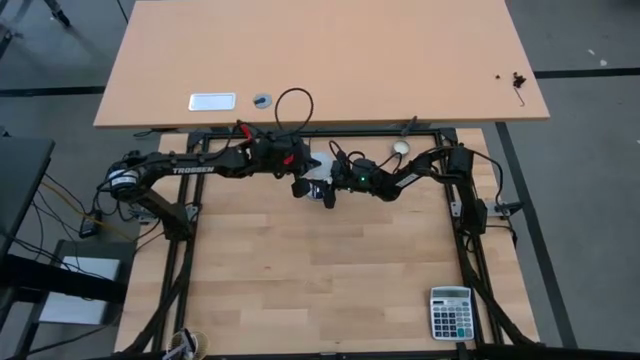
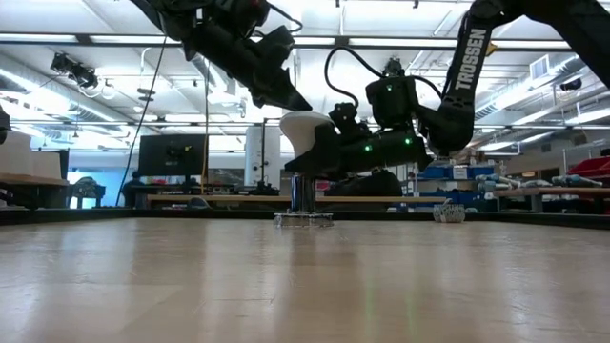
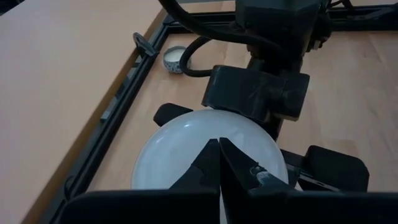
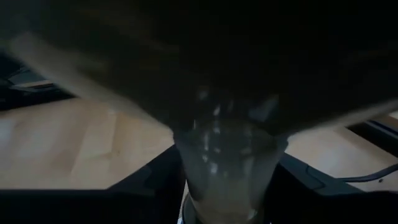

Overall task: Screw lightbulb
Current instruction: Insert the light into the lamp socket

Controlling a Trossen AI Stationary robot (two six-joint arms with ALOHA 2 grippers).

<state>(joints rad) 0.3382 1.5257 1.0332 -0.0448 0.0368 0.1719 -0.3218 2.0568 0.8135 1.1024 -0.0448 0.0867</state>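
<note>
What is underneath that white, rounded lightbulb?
Under the white lightbulb a shiny metal neck runs down to a small base on the wooden table. The right gripper hides where bulb and neck meet.

"TROSSEN" on left arm (image 1: 195,168); "TROSSEN" on right arm (image 2: 474,57).

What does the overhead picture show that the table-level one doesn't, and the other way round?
Only the overhead view shows the grey calculator at the near right corner of the table, the small round cream-coloured puck, and the second, light wooden table beyond.

Only the table-level view shows the white funnel-shaped lightbulb standing upright, neck down on a metal socket, plus the ceiling lights and room behind.

Both show the two dark arms meeting at the bulb: the left gripper shut above its head, the right gripper around its neck.
</note>
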